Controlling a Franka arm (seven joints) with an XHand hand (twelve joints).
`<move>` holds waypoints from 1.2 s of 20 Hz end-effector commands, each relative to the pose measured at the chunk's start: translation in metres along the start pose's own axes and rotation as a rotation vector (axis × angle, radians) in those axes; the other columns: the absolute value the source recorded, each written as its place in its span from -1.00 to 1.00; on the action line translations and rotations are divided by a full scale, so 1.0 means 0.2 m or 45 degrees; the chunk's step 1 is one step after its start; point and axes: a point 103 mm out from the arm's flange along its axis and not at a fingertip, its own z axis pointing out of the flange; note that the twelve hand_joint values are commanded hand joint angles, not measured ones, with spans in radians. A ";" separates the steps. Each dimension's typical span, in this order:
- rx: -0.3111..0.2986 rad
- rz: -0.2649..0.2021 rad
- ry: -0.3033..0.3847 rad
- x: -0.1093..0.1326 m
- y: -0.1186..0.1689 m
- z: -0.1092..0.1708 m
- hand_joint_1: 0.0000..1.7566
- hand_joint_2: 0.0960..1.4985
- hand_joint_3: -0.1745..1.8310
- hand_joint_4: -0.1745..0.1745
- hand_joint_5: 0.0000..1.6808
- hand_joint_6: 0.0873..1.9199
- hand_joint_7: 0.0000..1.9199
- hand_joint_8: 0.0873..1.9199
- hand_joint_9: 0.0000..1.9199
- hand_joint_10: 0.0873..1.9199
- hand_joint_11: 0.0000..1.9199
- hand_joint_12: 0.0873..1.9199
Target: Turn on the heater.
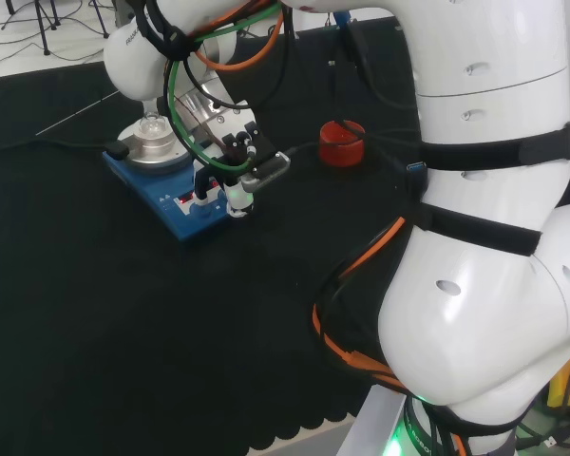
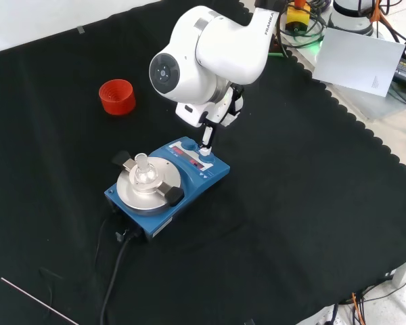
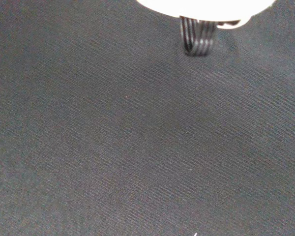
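Note:
The blue heater sits on the black cloth, with a round silver plate and a small clear flask on top. The hand hangs over the heater's control panel. Bent fingers point down, and one tip touches the panel beside the red display, near a knob. Nothing is held. In the wrist view a blurred white part of the hand and a black ribbed piece show above bare cloth.
A red ribbed ring stand stands apart from the heater, to its right in the head view. The heater's black cable runs toward the front edge of the cloth. The arm's white links rise at the right.

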 end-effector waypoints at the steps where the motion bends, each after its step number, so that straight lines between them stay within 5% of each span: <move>1: -0.001 -0.001 0.002 0.00 0.00 0.00 0.67 -0.23 0.30 -0.03 -0.56 -1.00 0.74 0.89 0.88 0.65 0.77 0.58; 15: 0.004 -0.002 0.004 0.01 0.02 0.01 0.67 -0.24 0.30 -0.03 -0.55 -1.00 0.74 0.89 0.88 0.64 0.76 0.58; 24: -0.098 -0.015 0.069 0.03 -0.08 -0.15 0.67 -0.24 0.31 -0.04 -0.54 -1.00 0.74 0.88 0.88 0.64 0.76 0.57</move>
